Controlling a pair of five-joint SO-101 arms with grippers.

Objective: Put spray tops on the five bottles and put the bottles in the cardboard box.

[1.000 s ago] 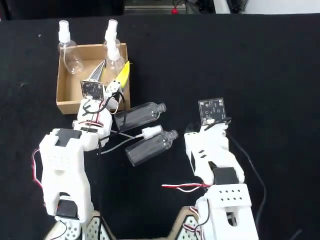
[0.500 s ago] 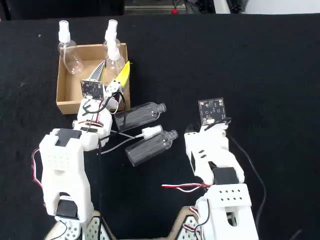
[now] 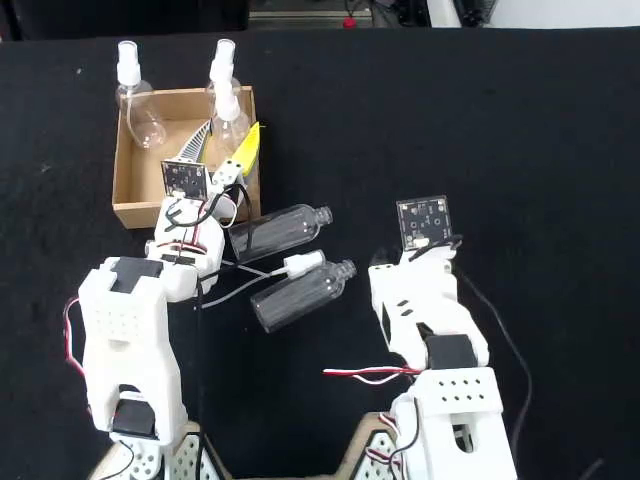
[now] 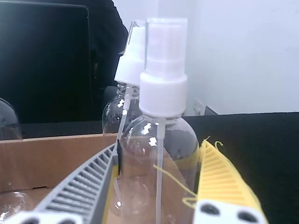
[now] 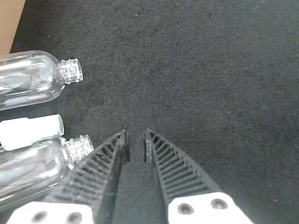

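Observation:
The cardboard box point(image 3: 125, 180) sits at the far left of the black table. My left gripper point(image 3: 231, 127) reaches into its right side, the grey and yellow fingers part open around an upright bottle with a spray top point(image 4: 159, 140). A second capped bottle point(image 3: 222, 62) stands just behind it, and a third point(image 3: 135, 100) is at the box's far left corner. Two capless bottles point(image 3: 278, 229) point(image 3: 298, 295) lie between the arms with a loose spray top point(image 3: 303, 263) between them. My right gripper point(image 5: 135, 137) rests low beside their necks, fingers nearly together and holding nothing.
Black cloth point(image 3: 520, 150) stretches bare to the right and far side of the right arm. Cables point(image 3: 235, 285) trail from the left arm toward the lying bottles. The box wall point(image 4: 46, 154) rises in front of the left wrist camera.

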